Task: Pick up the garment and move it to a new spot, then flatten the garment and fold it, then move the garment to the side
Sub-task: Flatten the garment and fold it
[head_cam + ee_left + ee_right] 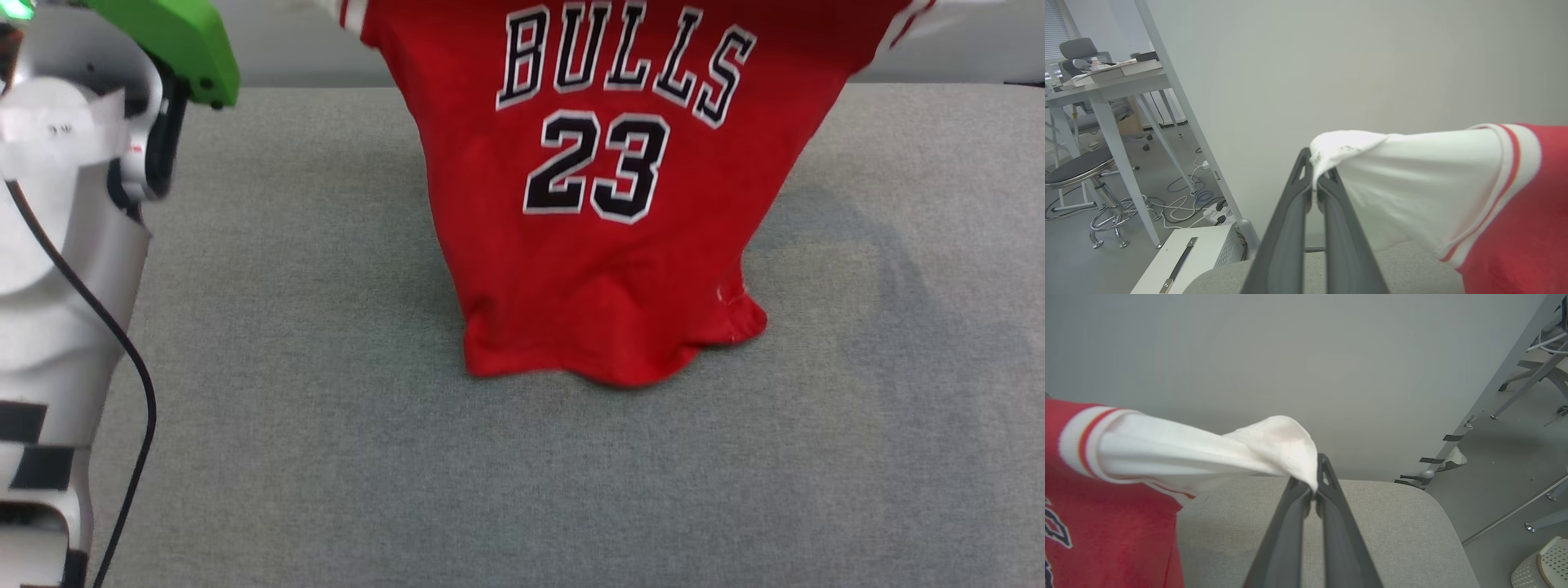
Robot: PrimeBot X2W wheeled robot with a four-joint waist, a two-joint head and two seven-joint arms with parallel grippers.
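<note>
The left tool (1315, 179), at the lower centre of the left wrist view, has its two long dark fingers pressed together on the very end of a white sleeve panel (1412, 183), which bunches over the tips. In the right wrist view the right tool (1311, 482) is likewise pressed together, pinching the tip of the other white sleeve panel (1208, 451), with a small peak of cloth above the pinch. Each sleeve runs taut from its tool to the red-and-white striped trim (1511, 179) and the body.

Both holds look shallow, so the main risk is cloth sliding out: if the arms draw further apart, or drop fast, one sleeve end could pull free and the garment would swing down from one side and land crumpled. A second risk is at the bottom edge, which could roll under if lowered straight down.

The red soft-fabric jersey (600, 245) hangs spread by its sleeves in the upper middle of the head view, chest facing the camera, with black white-outlined "BULLS" lettering (624, 57) above the number 23 (596, 167). It narrows downward, and its hem (612, 359) rests puckered on the grey fabric-covered tabletop (326, 449) near the frame's centre, the lower right corner turned up a little. The body shows soft vertical folds rather than lying flat
</note>
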